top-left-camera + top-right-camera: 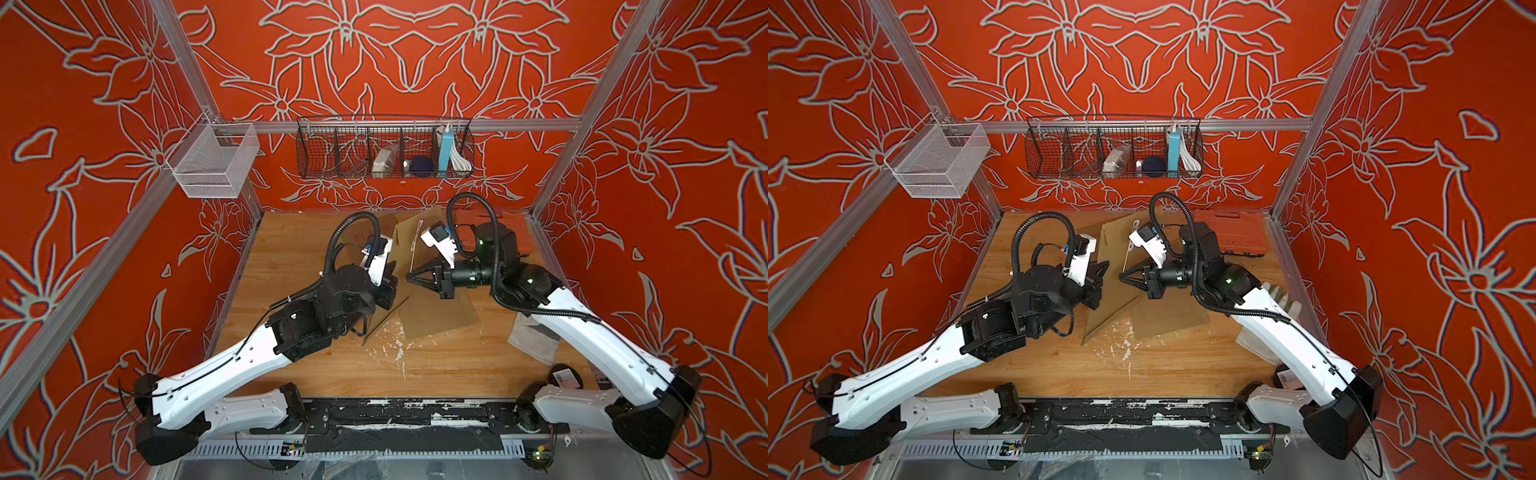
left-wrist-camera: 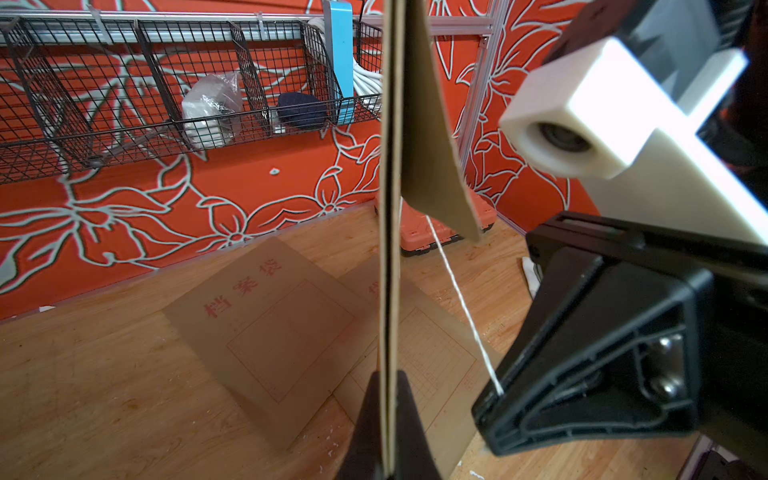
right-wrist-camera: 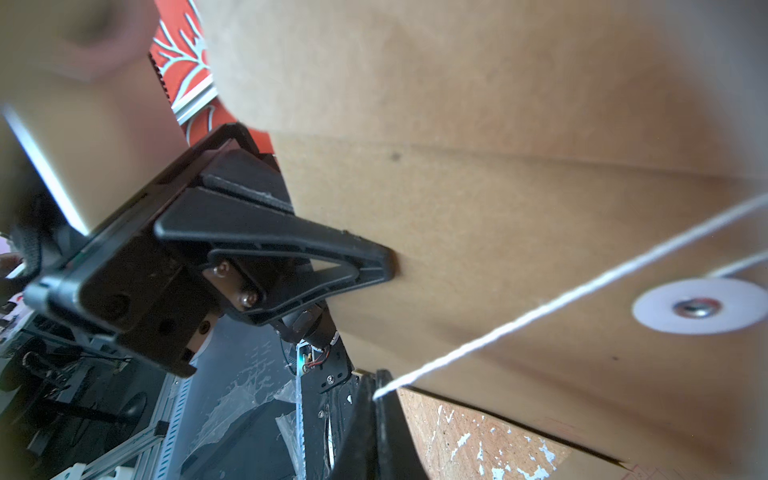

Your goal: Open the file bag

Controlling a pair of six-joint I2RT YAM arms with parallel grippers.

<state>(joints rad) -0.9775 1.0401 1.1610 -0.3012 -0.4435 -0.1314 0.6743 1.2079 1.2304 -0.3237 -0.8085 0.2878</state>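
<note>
Above spare envelopes (image 2: 270, 332), left tool (image 2: 389, 386) pinches the file bag (image 2: 434, 166); right tool (image 3: 380, 401) pinches its string (image 3: 540, 303).

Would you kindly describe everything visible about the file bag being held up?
The file bag is brown kraft paper, held on edge. The left gripper pinches one edge; the flap bends away, open. A white string runs taut past its riveted white disc to the shut right gripper.
</note>
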